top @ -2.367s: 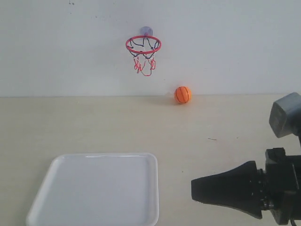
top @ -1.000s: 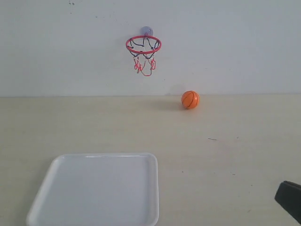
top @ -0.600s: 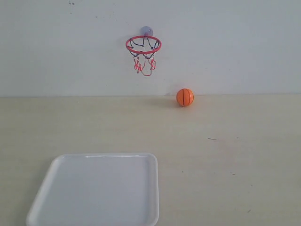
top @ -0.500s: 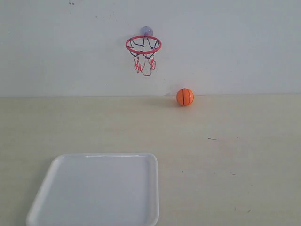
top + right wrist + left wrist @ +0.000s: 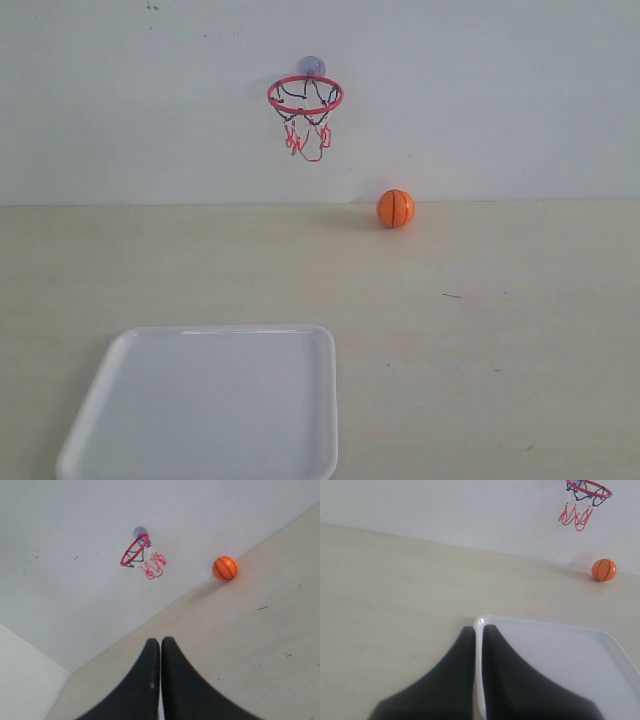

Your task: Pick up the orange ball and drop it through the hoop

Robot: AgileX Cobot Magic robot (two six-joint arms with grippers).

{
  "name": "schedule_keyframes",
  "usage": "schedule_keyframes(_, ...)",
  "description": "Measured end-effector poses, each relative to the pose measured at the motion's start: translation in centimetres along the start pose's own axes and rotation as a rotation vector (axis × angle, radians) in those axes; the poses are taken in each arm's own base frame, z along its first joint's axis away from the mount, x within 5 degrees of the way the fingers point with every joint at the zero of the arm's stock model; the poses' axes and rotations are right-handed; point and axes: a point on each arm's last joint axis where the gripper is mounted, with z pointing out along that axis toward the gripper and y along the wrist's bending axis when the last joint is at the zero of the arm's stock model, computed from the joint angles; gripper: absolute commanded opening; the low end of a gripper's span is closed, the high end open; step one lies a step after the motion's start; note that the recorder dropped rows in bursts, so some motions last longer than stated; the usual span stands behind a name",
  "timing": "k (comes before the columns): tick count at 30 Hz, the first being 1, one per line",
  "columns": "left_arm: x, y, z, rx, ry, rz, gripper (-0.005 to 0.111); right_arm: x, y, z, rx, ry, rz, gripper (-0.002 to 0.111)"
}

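The orange ball [image 5: 224, 568] lies well apart from the right claw [image 5: 160, 641].

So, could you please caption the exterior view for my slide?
Ball rests on table by the wall, below and right of hoop; tray up front.

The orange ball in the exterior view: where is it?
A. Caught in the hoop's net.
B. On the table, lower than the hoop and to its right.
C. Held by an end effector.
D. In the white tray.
B: the orange ball sits on the table, below and right of the hoop, nothing holding it.
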Motion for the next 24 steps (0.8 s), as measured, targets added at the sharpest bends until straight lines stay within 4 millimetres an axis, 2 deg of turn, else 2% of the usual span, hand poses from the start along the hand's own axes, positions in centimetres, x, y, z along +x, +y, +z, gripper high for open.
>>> schedule_keyframes(5,0.0,0.0,0.0,0.000,0.000,0.000,0.004,-0.4,-0.7,-0.3,0.080,-0.048,-0.140,0.000)
schedule_keyframes(16,0.0,0.0,0.0,0.000,0.000,0.000,0.004,-0.2,-1.1,-0.8,0.113,-0.044,-0.399,0.000)
schedule_keyframes(20,0.0,0.0,0.0,0.000,0.000,0.000,0.004,0.4,-1.6,-1.1,0.152,0.032,-0.492,0.000)
schedule_keyframes(24,0.0,0.0,0.0,0.000,0.000,0.000,0.004,1.2,-3.1,-1.5,0.297,0.166,-0.516,0.000)
